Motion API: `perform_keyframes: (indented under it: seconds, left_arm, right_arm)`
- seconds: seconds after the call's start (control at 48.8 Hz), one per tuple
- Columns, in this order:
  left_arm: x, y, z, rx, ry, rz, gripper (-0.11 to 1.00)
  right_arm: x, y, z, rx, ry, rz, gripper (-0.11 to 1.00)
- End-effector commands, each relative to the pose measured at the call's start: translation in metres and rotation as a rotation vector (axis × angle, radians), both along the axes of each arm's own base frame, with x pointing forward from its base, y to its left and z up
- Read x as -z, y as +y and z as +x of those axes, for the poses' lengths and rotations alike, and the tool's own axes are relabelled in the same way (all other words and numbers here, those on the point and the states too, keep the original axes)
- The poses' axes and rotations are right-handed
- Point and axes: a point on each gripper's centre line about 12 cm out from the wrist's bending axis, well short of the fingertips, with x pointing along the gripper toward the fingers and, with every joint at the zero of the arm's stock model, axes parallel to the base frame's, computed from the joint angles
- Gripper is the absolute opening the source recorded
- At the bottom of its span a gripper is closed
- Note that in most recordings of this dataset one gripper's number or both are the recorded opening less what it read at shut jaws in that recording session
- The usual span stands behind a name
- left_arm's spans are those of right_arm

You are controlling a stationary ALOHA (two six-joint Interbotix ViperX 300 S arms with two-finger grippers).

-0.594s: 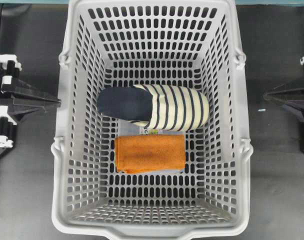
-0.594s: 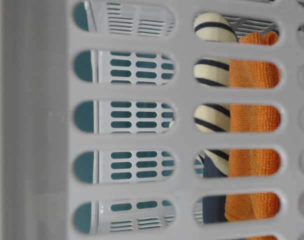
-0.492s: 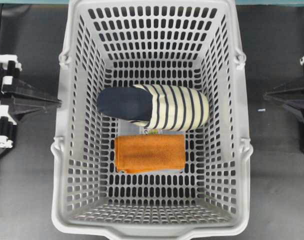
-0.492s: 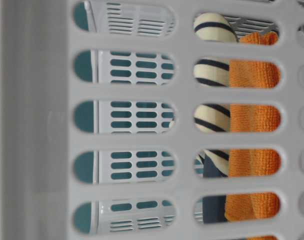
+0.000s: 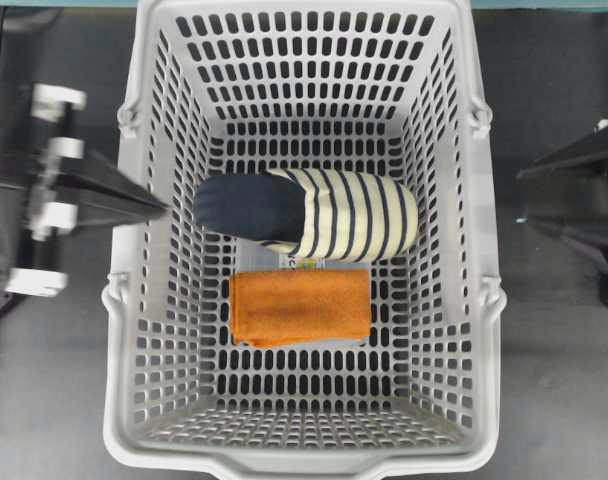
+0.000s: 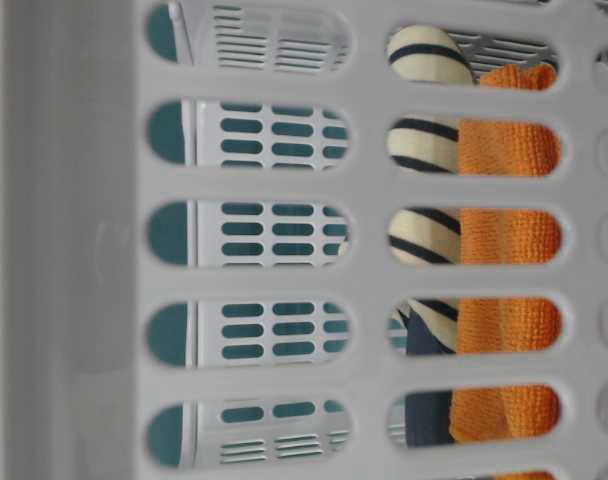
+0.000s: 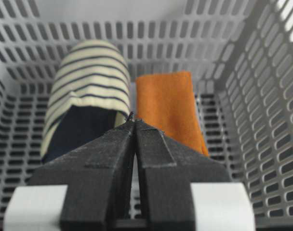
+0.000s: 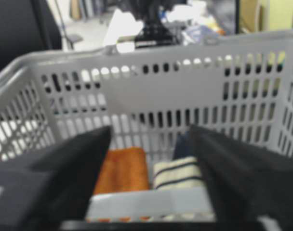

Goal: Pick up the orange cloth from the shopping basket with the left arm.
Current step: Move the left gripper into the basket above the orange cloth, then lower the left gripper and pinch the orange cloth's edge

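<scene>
From overhead, I see the left claw point(image 5: 154, 205) has moved toward the shopping basket point(image 5: 124, 330); half a second ago its tip was right at the outer edge of the left wall, and now it reaches over the rim. The right claw point(image 5: 524, 200) has also come a little closer on the other side. The orange cloth point(image 5: 301, 307) lies flat on the basket floor, just beside the striped slipper point(image 5: 314, 215), and has not moved.

In the table-level view, I see only the basket wall point(image 6: 74, 240), and through its slots the cloth point(image 6: 509, 235) next to the slipper point(image 6: 424, 140), same as before.

From the left wrist, my claw point(image 7: 134, 126) is clenched, the two fingers pressed together and holding nothing. It points into the basket, between slipper point(image 7: 86, 91) and cloth point(image 7: 168, 103).

From the right wrist, the claw point(image 8: 149, 137) is spread wide and empty, outside the basket wall point(image 8: 151, 91).

I judge the approach has begun; I must release the left claw before descending on the cloth.
</scene>
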Motion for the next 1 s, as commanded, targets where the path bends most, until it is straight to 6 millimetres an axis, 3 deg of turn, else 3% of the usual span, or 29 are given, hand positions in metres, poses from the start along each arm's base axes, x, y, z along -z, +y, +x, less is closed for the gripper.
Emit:
perform_keyframes:
  seconds: [0.0, 0.061, 0.205, 0.266, 0.41, 0.512, 0.717, 0.983]
  left_arm:
    - [-0.01, -0.005, 0.024, 0.014, 0.046, 0.01, 0.0]
    - [-0.008, -0.007, 0.037, 0.017, 0.104, 0.014, 0.01]
    - [0.007, -0.01, 0.066, 0.014, 0.281, 0.022, 0.1]
    - [0.012, -0.011, 0.077, 0.009, 0.358, 0.018, 0.24]
    - [0.018, -0.019, 0.098, -0.007, 0.402, -0.024, 0.69]
    - [0.031, -0.028, 0.114, -0.011, 0.444, -0.05, 0.88]
    - [0.07, -0.046, 0.141, 0.004, 0.569, -0.045, 0.88]
    - [0.096, -0.056, 0.166, 0.012, 0.64, -0.03, 0.88]
  right_arm:
    - [-0.011, -0.001, 0.001, 0.006, -0.02, -0.005, 0.73]
    - [-0.011, -0.001, 0.0, 0.004, -0.014, -0.008, 0.81]
    - [-0.012, -0.001, -0.003, 0.003, -0.006, -0.009, 0.78]
    - [-0.013, -0.001, -0.004, 0.003, -0.011, -0.011, 0.79]
    - [-0.015, -0.001, -0.006, 0.003, -0.012, -0.012, 0.79]
    - [-0.016, -0.001, -0.007, 0.003, -0.015, -0.014, 0.79]
    - [-0.015, -0.001, -0.007, 0.003, -0.014, -0.014, 0.79]
    - [-0.016, -0.001, -0.008, 0.004, -0.018, -0.014, 0.79]
